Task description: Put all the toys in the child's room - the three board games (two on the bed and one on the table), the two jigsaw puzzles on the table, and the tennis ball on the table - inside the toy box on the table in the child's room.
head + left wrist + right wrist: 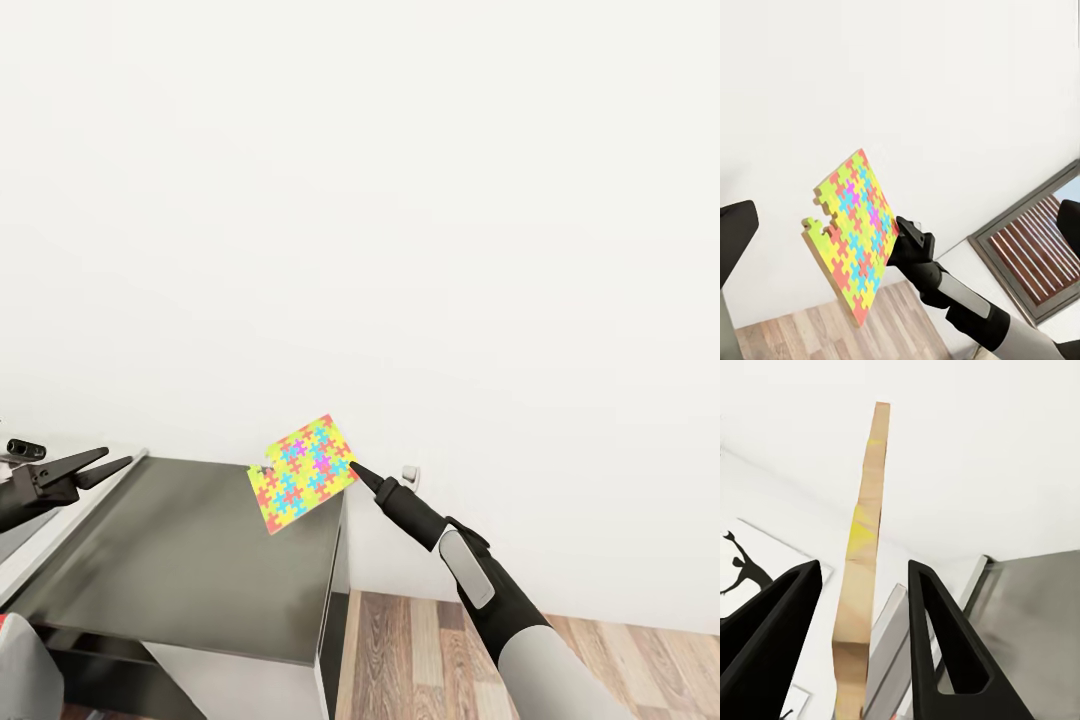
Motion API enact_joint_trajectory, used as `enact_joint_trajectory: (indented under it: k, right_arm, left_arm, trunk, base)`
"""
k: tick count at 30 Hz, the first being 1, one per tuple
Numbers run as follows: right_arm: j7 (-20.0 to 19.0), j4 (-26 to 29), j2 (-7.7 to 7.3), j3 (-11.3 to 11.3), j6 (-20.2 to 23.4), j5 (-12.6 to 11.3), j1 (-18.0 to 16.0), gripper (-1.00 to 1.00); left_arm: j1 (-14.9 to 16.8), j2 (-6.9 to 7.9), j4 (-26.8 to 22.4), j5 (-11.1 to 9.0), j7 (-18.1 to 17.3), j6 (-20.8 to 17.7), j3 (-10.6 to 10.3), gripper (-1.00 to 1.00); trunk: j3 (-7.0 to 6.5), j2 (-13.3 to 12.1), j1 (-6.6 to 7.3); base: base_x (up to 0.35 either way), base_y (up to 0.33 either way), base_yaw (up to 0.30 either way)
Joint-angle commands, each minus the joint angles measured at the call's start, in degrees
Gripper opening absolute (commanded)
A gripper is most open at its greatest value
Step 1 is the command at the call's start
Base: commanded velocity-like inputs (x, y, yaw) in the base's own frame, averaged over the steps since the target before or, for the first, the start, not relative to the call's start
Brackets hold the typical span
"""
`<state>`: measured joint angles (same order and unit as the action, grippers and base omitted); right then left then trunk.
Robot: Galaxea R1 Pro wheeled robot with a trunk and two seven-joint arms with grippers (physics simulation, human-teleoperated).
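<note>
right gripper [356, 470] pinching a jigsaw [303, 472] by its edge, held tilted above the dark desk [190, 560] corner, left gripper [100, 463] empty, jaws apart, over the desk's left side

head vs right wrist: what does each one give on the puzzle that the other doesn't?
Head view alone: the jigsaw puzzle face-on with its coloured pieces, lifted over the dark table end, right gripper at its edge, left gripper open and apart from it.

Right wrist view alone: the puzzle edge-on as a thin slab between the two fingers, with visible gaps on both sides.

Shared: the puzzle, the right gripper, the grey tabletop, the white wall.
</note>
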<state>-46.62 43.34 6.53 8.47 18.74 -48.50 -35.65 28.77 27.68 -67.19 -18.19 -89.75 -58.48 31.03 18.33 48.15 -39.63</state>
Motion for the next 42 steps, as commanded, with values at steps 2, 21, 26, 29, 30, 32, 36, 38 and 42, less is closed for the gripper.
enact_joint_trajectory:
  k: [2, 21, 26, 29, 30, 32, 36, 38, 42]
  right_arm:
    - [0.0, 0.0, 0.03, 0.1, 0.5, -0.6, 0.0, -1.00]
    - [0.0, 0.0, -0.02, 0.1, 0.5, -0.6, 0.0, -1.00]
    - [0.0, 0.0, -0.03, 0.0, 0.5, -0.6, 0.0, -1.00]
    - [0.0, 0.0, -0.02, 0.0, 0.6, -0.6, 0.0, -1.00]
    - [0.0, 0.0, -0.04, 0.0, 0.6, -0.6, 0.0, -1.00]
    - [0.0, 0.0, -0.08, 0.0, 0.6, -0.5, 0.0, -1.00]
    - [0.0, 0.0, -0.10, 0.0, 0.6, -0.6, 0.0, -1.00]
    - [0.0, 0.0, -0.11, 0.0, 0.6, -0.6, 0.0, -1.00]
    - [0.1, 0.0, -0.03, 0.0, 0.6, -0.5, 0.0, -1.00]
  left_arm:
    - [0.0, 0.01, 0.0, 0.1, -0.3, -0.6, 0.0, 1.00]
    - [0.0, 0.01, 0.0, 0.1, -0.3, -0.6, 0.0, 1.00]
    - [0.0, 0.01, 0.0, 0.1, -0.3, -0.6, 0.0, 1.00]
    - [0.0, 0.01, 0.0, 0.1, -0.3, -0.6, 0.0, 1.00]
    - [0.0, 0.01, 0.0, 0.1, -0.3, -0.6, 0.0, 1.00]
    - [0.0, 0.01, 0.0, 0.1, -0.3, -0.6, 0.0, 1.00]
    - [0.0, 0.01, 0.0, 0.1, -0.3, -0.6, 0.0, 1.00]
    - [0.0, 0.01, 0.0, 0.1, -0.3, -0.6, 0.0, 1.00]
    - [0.0, 0.03, 0.0, 0.1, -0.3, -0.6, 0.1, 1.00]
  trunk:
    - [-0.12, 0.0, 0.00]
    - [-1.86, 0.0, 0.00]
    - [-1.94, 0.0, 0.00]
    - [-1.95, 0.0, 0.00]
    - [-1.95, 0.0, 0.00]
    - [-1.95, 0.0, 0.00]
    - [-1.95, 0.0, 0.00]
    - [-1.95, 0.0, 0.00]
    - [-1.95, 0.0, 0.00]
  base:
    - [-0.106, 0.000, 0.000]
    - [-0.068, 0.019, 0.000]
    - [-0.003, 0.001, 0.000]
    - [-0.061, 0.000, 0.000]
    - [-0.084, 0.000, 0.000]
    - [-0.048, 0.000, 0.000]
    - [-0.009, 0.000, 0.000]
    - [-0.001, 0.000, 0.000]
    - [0.000, 0.000, 0.000]
